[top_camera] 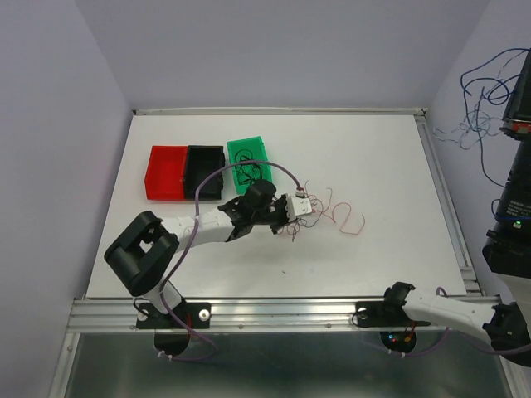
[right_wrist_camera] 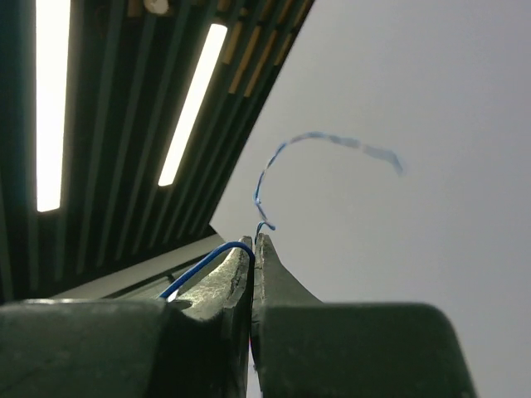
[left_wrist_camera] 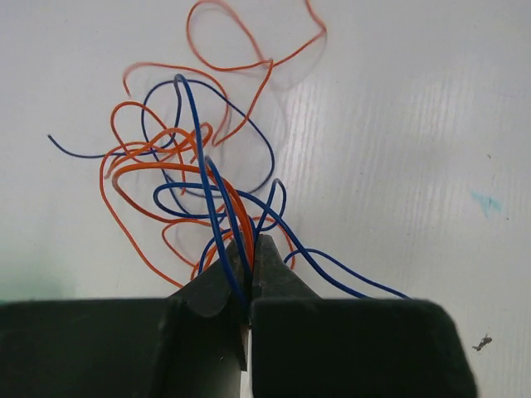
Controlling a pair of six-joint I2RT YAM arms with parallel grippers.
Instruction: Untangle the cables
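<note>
A loose tangle of thin red and blue cables [top_camera: 328, 215] lies on the white table, right of centre. In the left wrist view the cables [left_wrist_camera: 191, 174] spread out in loops ahead of the fingers. My left gripper [top_camera: 300, 207] is at the tangle's left edge, and its jaws [left_wrist_camera: 250, 247] are shut on several blue and red strands. My right gripper [right_wrist_camera: 255, 240] points up at the ceiling, shut on a thin blue cable [right_wrist_camera: 207, 259]. In the top view, blue cables [top_camera: 485, 87] hang in the air at the far right, next to the raised right arm.
Three small bins stand in a row at the back left: red [top_camera: 166, 172], black [top_camera: 204, 170] and green [top_camera: 247, 156], the green one holding black wires. An aluminium rail [top_camera: 274, 308] runs along the near edge of the table. Walls enclose the table on three sides.
</note>
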